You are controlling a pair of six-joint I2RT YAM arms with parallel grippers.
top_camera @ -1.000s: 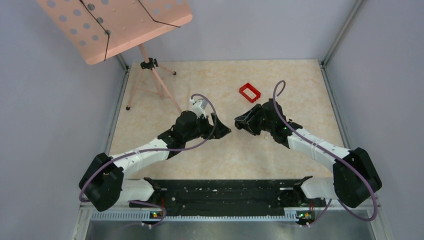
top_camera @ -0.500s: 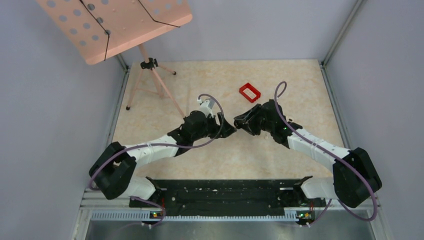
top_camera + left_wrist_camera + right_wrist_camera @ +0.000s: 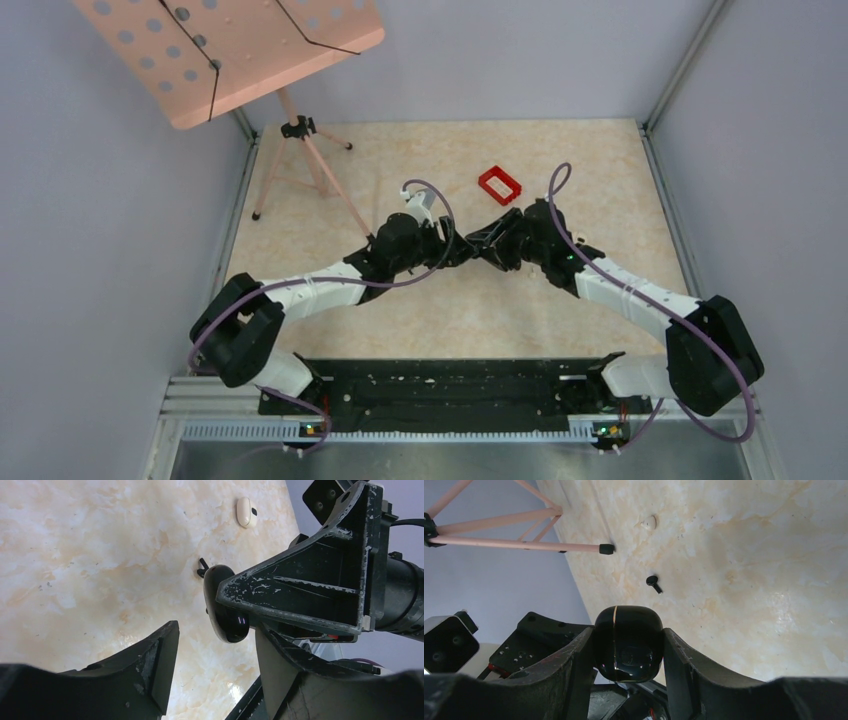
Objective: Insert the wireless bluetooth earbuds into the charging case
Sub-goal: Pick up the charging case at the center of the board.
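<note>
My right gripper (image 3: 628,636) is shut on the glossy black charging case (image 3: 628,642), which it holds above the table with the lid seam showing. In the left wrist view the case (image 3: 225,607) sticks out from the right gripper's fingers (image 3: 305,587). My left gripper (image 3: 216,642) is open and empty, and the case's end is at the mouth of its jaws. A dark earbud (image 3: 654,584) and a pale cream earbud (image 3: 650,522) lie on the table beyond; two other pieces show in the left wrist view, dark (image 3: 202,568) and pale (image 3: 245,511). In the top view the left gripper (image 3: 458,251) and the right gripper (image 3: 480,242) meet at mid-table.
A red rectangular tray (image 3: 499,185) lies behind the grippers. A pink music stand (image 3: 230,50) on a tripod (image 3: 300,160) stands at the back left; one tripod foot (image 3: 607,548) is near the pale earbud. Walls enclose the table.
My left arm has swung right and forward until its open gripper meets the right gripper. The right arm has kept still, holding the case.
</note>
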